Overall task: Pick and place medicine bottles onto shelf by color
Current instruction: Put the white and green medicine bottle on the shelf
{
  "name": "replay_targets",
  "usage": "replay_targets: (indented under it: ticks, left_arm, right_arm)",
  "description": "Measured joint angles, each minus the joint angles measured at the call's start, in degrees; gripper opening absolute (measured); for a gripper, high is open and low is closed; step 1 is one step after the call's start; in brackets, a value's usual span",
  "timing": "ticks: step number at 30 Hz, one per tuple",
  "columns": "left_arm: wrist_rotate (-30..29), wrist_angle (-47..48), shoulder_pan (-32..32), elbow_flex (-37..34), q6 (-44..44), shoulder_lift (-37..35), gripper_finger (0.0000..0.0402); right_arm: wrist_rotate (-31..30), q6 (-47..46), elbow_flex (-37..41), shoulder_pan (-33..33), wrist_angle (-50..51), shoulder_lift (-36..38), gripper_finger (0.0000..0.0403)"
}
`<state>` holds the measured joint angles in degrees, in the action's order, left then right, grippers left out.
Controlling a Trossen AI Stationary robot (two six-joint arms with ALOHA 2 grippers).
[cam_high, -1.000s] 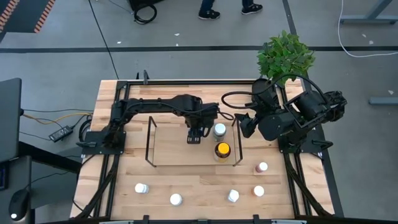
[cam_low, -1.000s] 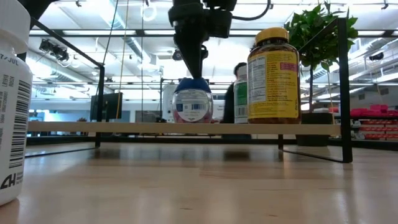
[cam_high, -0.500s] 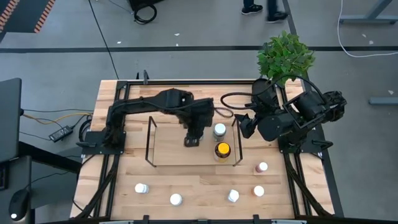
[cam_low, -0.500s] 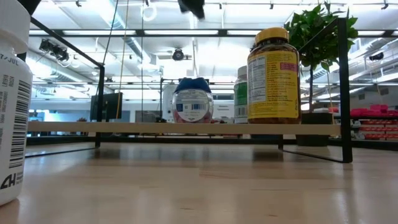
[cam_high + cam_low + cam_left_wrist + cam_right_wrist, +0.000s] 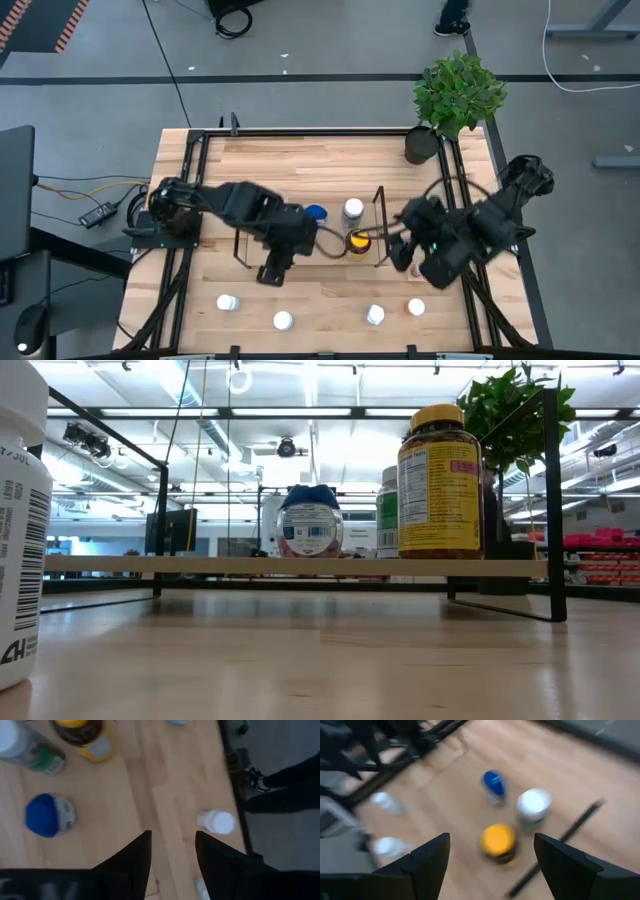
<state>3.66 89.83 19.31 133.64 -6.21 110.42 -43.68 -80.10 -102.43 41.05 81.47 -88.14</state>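
The shelf (image 5: 310, 262) stands mid-table. On its board a blue-capped bottle (image 5: 316, 213), a white-capped bottle (image 5: 352, 209) and the amber yellow-capped bottle (image 5: 357, 241) stand upright; all three also show in the low view, blue (image 5: 309, 520) left of amber (image 5: 438, 480). My left gripper (image 5: 272, 268) is open and empty (image 5: 172, 840) over the shelf's near edge. My right gripper (image 5: 402, 252) is wide open and empty (image 5: 492, 837) just right of the shelf's right end. Several white-capped bottles, such as one at the near left (image 5: 228, 301), stand on the table near its front edge.
A black pot with a green plant (image 5: 458, 90) stands at the far right corner. A black frame (image 5: 190, 160) edges the table. Loose bottles stand at the near middle (image 5: 283, 320) and the near right (image 5: 375, 315), (image 5: 416, 307). A big white bottle (image 5: 20, 520) stands close to the low camera.
My left gripper has let go of the blue-capped bottle, which stays upright on the shelf, and has risen and gone toward the table's near edge. My right arm has swung from the far right toward the near edge, and its gripper is now beside the shelf's right end.
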Motion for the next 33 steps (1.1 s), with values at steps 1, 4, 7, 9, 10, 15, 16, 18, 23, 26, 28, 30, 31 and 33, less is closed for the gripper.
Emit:
replay_targets:
  ticks: [1,4,7,9,10,15,16,18,23,26,28,30,31,33]
  left_arm:
    - [-0.04,-0.16,1.17,0.02,-0.54,-0.18,0.0153]
    - [-1.36,-0.27,5.16,-0.49,-1.97,-1.41,0.0145]
    - [-2.81,-2.04,8.45,-2.98,-4.04,-3.01,0.0140]
    - [-3.04,-4.28,9.37,-4.90,-6.22,-3.33,0.0140]
    - [-3.07,-4.71,9.87,-5.71,-7.70,-3.40,0.0141]
    - [-1.56,-6.52,12.27,-10.70,-16.98,-3.68,0.0157]
    - [-1.51,-7.51,13.02,-12.07,-16.87,-3.55,0.0161]
    - [-1.38,-10.44,14.40,-15.48,-16.10,-3.53,0.0174]
    - [0.11,-18.47,17.44,-25.60,-20.36,-3.44,0.0221]
    - [0.05,-24.18,19.12,-30.05,-25.00,-3.44,0.0252]
    - [-0.38,-28.47,20.22,-31.64,-26.91,-3.44,0.0271]
    - [-3.28,-31.20,21.18,-32.70,-27.65,-3.45,0.0286]
    - [-5.23,-31.53,21.57,-33.05,-27.65,-3.45,0.0293]
    - [-9.00,-31.76,22.11,-33.78,-27.32,-3.44,0.0305]
  right_arm:
    - [-0.33,-1.87,1.59,1.24,-2.93,0.02,0.0293]
    - [-2.09,-6.17,6.71,4.48,-12.35,-0.03,0.0293]
    - [-2.23,-9.66,11.82,6.64,-20.47,-0.09,0.0293]
    - [-1.66,-12.54,14.72,7.76,-24.86,-0.06,0.0293]
    - [-1.39,-13.97,15.93,8.19,-26.29,-0.06,0.0293]
    - [1.56,-16.40,19.09,10.30,-30.45,-0.06,0.0293]
    - [2.48,-16.24,19.16,10.60,-30.45,-0.06,0.0293]
    - [4.02,-15.41,19.17,10.94,-30.46,-0.05,0.0293]
    - [8.48,-13.71,18.88,11.35,-30.45,-0.04,0.0293]
    - [10.69,-13.29,18.88,11.33,-30.45,-0.04,0.0293]
    - [11.16,-14.10,18.88,11.33,-30.47,-0.04,0.0293]
    - [11.09,-14.61,18.88,11.33,-30.49,-0.04,0.0293]
    - [10.94,-14.87,18.88,11.33,-30.53,-0.04,0.0293]
    - [10.88,-14.54,18.86,11.33,-30.59,-0.04,0.0293]
